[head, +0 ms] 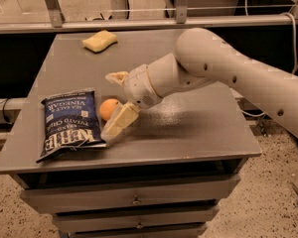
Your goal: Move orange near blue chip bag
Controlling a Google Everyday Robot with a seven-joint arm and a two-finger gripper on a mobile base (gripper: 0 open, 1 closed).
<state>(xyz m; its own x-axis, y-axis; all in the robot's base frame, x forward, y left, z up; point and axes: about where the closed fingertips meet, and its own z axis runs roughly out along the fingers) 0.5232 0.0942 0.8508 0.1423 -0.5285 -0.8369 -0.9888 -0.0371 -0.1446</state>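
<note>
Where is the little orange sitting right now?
In the camera view, the orange rests on the grey table, left of centre. It is just beside the right edge of the blue chip bag, between the open fingers of the gripper.

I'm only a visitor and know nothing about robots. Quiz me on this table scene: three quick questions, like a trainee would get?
1. True or false: the pincer is clamped shut on the orange.
2. What lies near the table's far edge? A) yellow sponge B) apple C) can
3. Fill in: the orange sits beside the ___ chip bag.
Key: 1 false, the pincer is open, by the orange; 2 A; 3 blue.
</note>
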